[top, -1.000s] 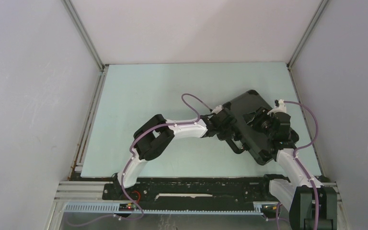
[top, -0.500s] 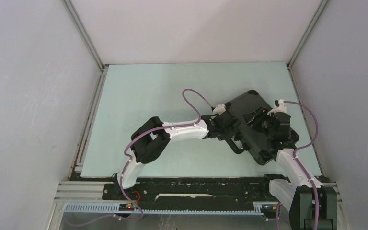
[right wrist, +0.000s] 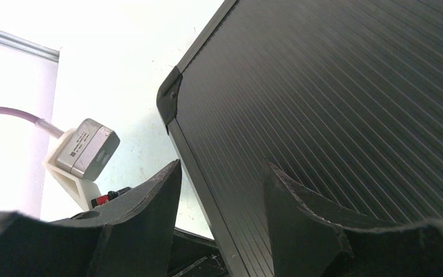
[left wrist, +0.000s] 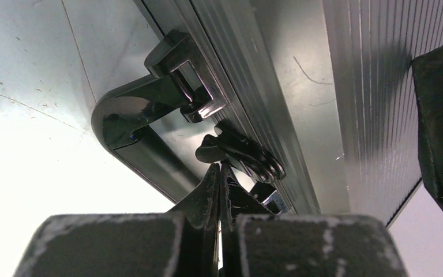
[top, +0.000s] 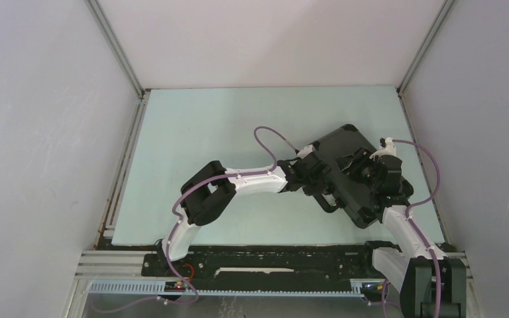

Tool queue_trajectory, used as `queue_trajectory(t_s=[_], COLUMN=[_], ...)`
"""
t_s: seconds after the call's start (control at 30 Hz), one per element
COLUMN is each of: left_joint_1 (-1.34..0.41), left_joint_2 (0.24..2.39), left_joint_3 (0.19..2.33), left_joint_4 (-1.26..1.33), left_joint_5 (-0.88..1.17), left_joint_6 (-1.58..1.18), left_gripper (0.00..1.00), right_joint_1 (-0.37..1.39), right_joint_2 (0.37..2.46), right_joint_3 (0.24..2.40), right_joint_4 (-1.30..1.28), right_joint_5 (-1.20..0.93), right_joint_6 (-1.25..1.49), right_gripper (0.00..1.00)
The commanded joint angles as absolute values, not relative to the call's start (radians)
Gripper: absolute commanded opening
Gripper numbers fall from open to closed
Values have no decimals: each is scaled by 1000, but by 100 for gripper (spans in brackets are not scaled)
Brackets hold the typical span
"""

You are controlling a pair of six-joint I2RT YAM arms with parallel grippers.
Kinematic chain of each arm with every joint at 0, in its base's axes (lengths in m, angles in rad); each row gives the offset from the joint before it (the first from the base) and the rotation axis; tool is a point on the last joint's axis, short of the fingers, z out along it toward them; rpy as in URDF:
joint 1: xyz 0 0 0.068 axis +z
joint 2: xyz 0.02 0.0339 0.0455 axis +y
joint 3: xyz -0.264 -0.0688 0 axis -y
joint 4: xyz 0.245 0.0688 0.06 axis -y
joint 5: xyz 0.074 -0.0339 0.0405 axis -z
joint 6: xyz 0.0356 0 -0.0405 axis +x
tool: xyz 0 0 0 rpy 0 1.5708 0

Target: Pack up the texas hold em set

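Observation:
The black hard case (top: 341,147) lies closed and askew at the table's right middle. Chips, cards, discs and marker are out of view. My left gripper (top: 325,188) is shut and empty at the case's front edge. In the left wrist view its tips (left wrist: 219,168) touch a metal latch (left wrist: 243,153) beside the black handle (left wrist: 131,114). My right gripper (top: 360,169) is open over the ribbed lid (right wrist: 334,104). In the right wrist view its jaws (right wrist: 222,173) straddle the lid's edge near a corner (right wrist: 170,95).
The light green table (top: 225,132) is walled by white panels on three sides. The case sits close to the table's right edge. The left wrist camera (right wrist: 83,150) and its purple cable show just beyond the case's edge. The black base rail (top: 265,260) runs along the near edge.
My left arm has shifted a little toward the case, bringing its shut tips along the front edge to the latch. The right arm and the case have not moved.

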State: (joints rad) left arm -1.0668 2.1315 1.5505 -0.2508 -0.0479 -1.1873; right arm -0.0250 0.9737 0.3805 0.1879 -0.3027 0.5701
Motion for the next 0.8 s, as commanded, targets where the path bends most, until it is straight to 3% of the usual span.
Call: queue_trajectory(t_s=[0.0,0.77], left_joint_1=[-1060,-1039], left_joint_2=[2130,2287], left_joint_3=[1546,1715], left_joint_4=[-242,-484], left_joint_5=[-25,-118], left_joint_6=[-1228,-1322], left_gripper=[0,0], right_joint_1=[-3,-2], right_joint_2=[1009,1009], right_joint_3=[347,347], right_joint_4=[-14,-14], right_joint_5=[-348,-344], right_joint_6=[555,558], right_gripper=[62,62])
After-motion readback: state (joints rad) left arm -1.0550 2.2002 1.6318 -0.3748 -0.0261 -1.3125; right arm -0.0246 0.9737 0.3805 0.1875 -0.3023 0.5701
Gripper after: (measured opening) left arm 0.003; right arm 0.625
